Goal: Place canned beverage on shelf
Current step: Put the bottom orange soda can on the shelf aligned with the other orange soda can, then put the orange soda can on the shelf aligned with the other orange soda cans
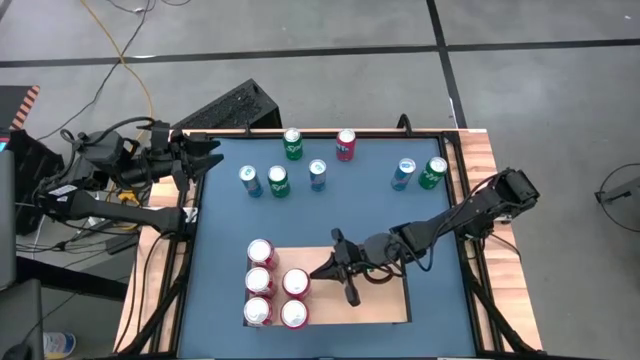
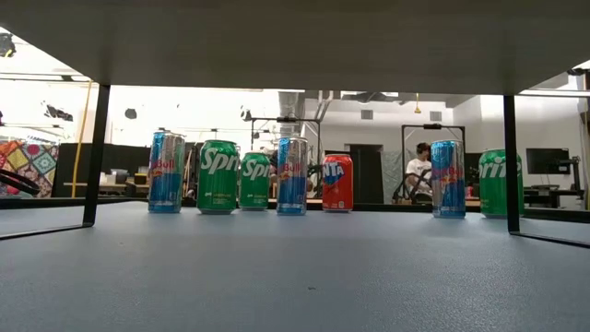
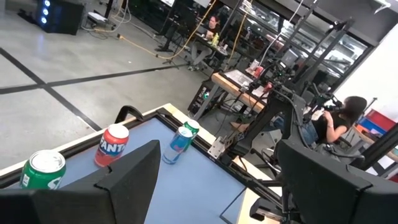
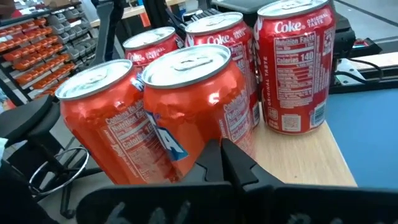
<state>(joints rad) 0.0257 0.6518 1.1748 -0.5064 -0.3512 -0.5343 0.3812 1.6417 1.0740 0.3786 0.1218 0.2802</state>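
The shelf [image 1: 385,300] is a pale tan board standing on black legs above the blue mat near the table's front edge. Several red cans [image 1: 260,282] stand upright on its left part. My right gripper [image 1: 322,268] is shut and reaches level across the board from the right. Its tips are at the side of the nearest red can [image 4: 186,106], which stands on the board in the second row [image 1: 295,283]. My left gripper [image 1: 212,155] waits open at the table's far left corner, with nothing between its fingers [image 3: 134,177]. My right gripper's shut fingertips [image 4: 219,152] sit right against the lower side wall [image 4: 199,134] of the nearest red can, coming level from the table's right. I cannot tell whether they touch it. The can stands on the board beside the others.
Several loose cans stand on the blue mat at the far side: green [image 1: 292,145], red [image 1: 346,144], blue [image 1: 250,180], green [image 1: 278,181], blue [image 1: 317,174], blue [image 1: 403,173] and green [image 1: 433,172]. The board's right part is bare. Black rails frame the table.
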